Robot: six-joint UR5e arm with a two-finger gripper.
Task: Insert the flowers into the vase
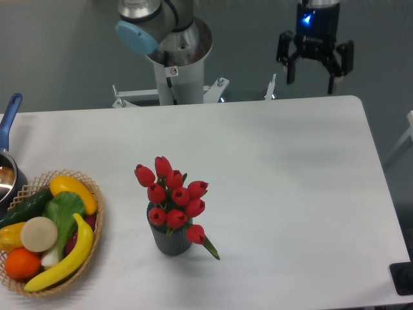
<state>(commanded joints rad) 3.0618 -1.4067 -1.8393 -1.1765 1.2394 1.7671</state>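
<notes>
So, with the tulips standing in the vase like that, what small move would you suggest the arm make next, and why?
Probably none beyond parking. The flowers already stand in the vase, with one bud drooping over the rim. The gripper is open, empty and raised past the table's far edge, so I would leave it clear there.

Red tulip buds with green leaves make up the flowers (173, 197); the vase (169, 239) is dark grey, finely ribbed. At nine o'clock, a tan wicker basket (95, 227) holds yellow, green, orange and cream produce. The table (290, 194) is white.
</notes>
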